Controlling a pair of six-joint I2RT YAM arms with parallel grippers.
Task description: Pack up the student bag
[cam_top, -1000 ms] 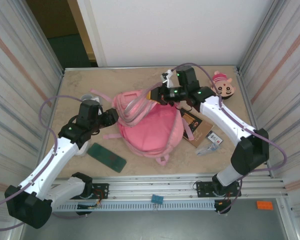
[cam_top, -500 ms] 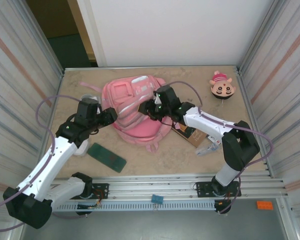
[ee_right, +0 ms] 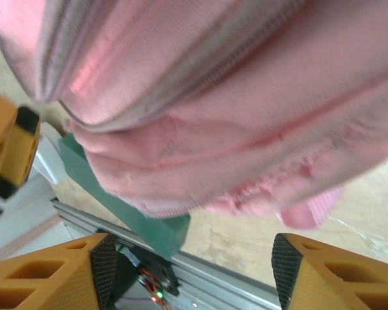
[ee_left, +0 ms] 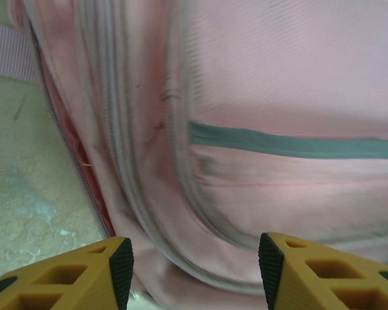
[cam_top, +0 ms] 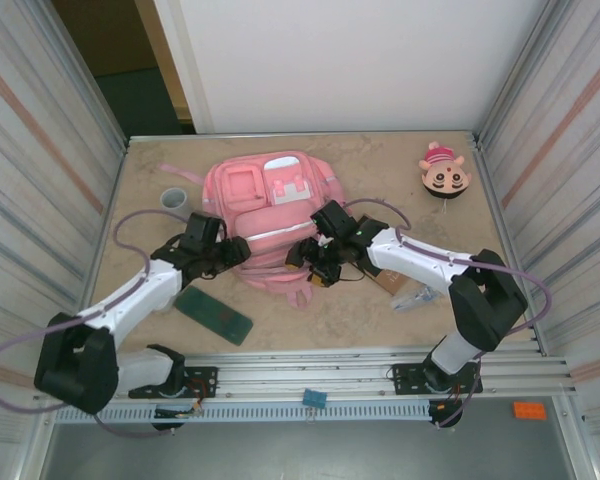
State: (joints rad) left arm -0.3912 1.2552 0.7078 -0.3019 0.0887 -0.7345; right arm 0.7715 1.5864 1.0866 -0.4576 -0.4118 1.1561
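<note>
While student bag [cam_top: 265, 205] lies central, plush [cam_top: 444, 176] hugs corner

obstacle: student bag [cam_top: 265, 200] mid-table | free: table [cam_top: 380, 165] far-right of bag, seemingly

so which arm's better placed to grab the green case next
Probably left: the green case lies close by the left end effector; the right end effector is across the student bag.

Beige tabletop [cam_top: 400, 180]; white back wall [cam_top: 360, 60]; ribbed side panels [cam_top: 40, 150]
</note>
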